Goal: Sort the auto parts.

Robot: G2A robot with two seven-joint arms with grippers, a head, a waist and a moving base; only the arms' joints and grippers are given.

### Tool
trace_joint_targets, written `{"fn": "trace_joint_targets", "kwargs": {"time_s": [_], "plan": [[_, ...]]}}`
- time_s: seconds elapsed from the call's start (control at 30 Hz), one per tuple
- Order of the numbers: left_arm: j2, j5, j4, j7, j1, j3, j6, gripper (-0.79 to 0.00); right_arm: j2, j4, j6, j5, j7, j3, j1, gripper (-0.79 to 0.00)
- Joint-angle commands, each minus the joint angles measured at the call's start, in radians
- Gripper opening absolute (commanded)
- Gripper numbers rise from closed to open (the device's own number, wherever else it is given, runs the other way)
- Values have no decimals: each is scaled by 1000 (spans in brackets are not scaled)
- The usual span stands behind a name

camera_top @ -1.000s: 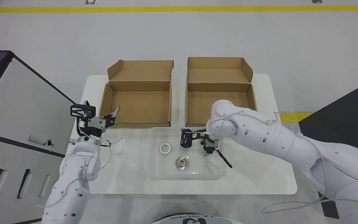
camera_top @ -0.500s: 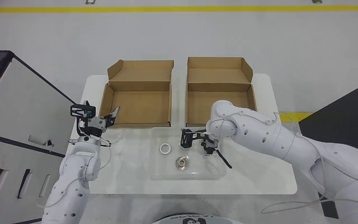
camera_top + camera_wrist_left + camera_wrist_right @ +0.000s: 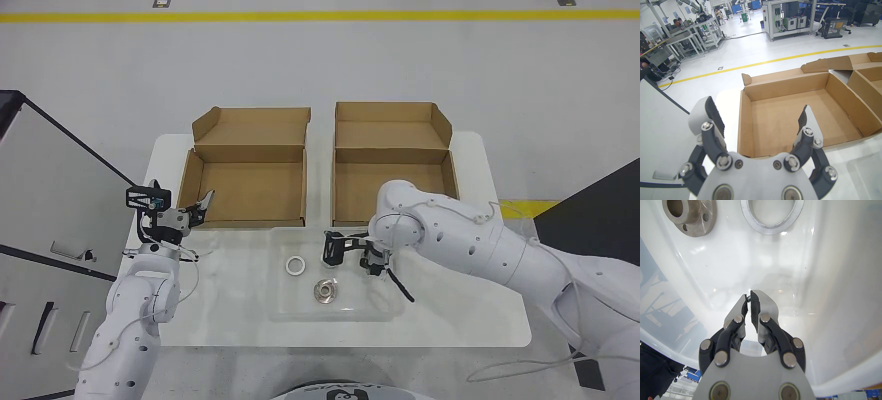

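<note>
Auto parts lying in a clear tray (image 3: pixel 285 302) on the white table (image 3: pixel 240 312): a metal flanged hub (image 3: pixel 325 291) with bolt holes in its plate, and a plain metal ring (image 3: pixel 289 266) near it, the two apart on the tray floor. The right wrist view shows the flanged hub (image 3: pixel 696 228) and the ring (image 3: pixel 770 230) side by side, the hub standing with its bore upward and the ring lying flat. A third, small threaded part (image 3: pixel 748 298) is pinched at the very tips of the right gripper (image 3: pixel 748 296), whose jaws are closed on it. The right gripper (image 3: pixel 372 266) hangs over the side of the tray nearer the right box (image 3: pixel 390 190). The left gripper (image 3: pixel 205 200) is beside the near outer corner of the left box (image 3: pixel 245 190), its jaws wide apart. Both cardboard boxes stand open, side by side, behind the tray. In the left wrist view the left gripper (image 3: pixel 757 106) faces the left box (image 3: pixel 791 117).
</note>
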Motion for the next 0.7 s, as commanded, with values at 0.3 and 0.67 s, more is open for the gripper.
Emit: {"fn": "trace_joint_targets", "kwargs": {"time_s": [0.3, 0.67], "plan": [[0, 0, 0, 0, 0, 0, 0, 0, 29, -83, 23, 86, 23, 0, 52, -785], [0, 0, 0, 0, 0, 0, 0, 0, 130, -242, 34, 252, 34, 0, 137, -785]]}}
